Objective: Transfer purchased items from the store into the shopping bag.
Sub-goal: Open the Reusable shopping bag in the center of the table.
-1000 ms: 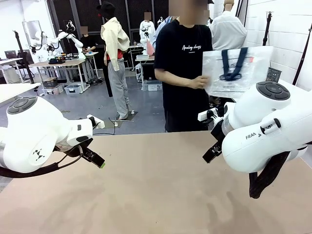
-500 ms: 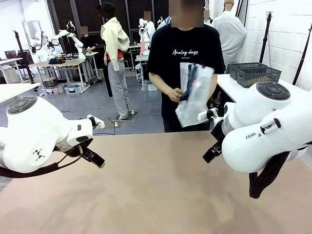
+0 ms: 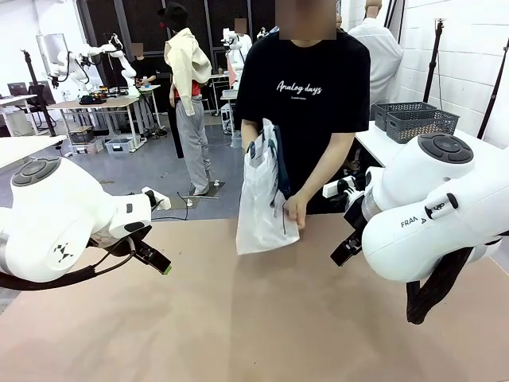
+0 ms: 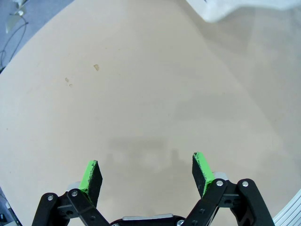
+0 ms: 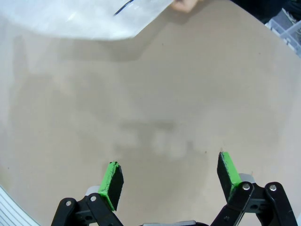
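**Bag** (image 3: 262,208): whitish crinkly plastic with dark straps at the top. The person (image 3: 306,95) at the far side holds it upright over the middle of the tabletop's (image 3: 262,326) far edge, between the two arms. One hand (image 3: 296,211) grips its lower corner. Whether its bottom edge touches the tabletop or hangs just above it, I cannot tell. One corner of the bag (image 4: 225,7) shows at the top of the left wrist view. A wide stretch of it (image 5: 80,19) lies across the top of the right wrist view, with the hand (image 5: 186,4) at its edge.

**Left tool** (image 3: 155,259): low over the left part of the tabletop, well apart from the bag. In its own wrist view the tool (image 4: 146,165) has its fingers spread wide. Nothing lies between the green pads (image 4: 91,174), and bare tabletop (image 4: 141,94) is beneath.

**Right tool** (image 3: 346,251): just right of the bag, near the gripping hand. In its own wrist view the tool (image 5: 169,167) is likewise spread wide and holds nothing, over bare tabletop (image 5: 164,103).

**Baskets** (image 3: 413,119): two, dark grey lattice, on a white side tabletop (image 3: 374,143) at the far right, behind the right arm.
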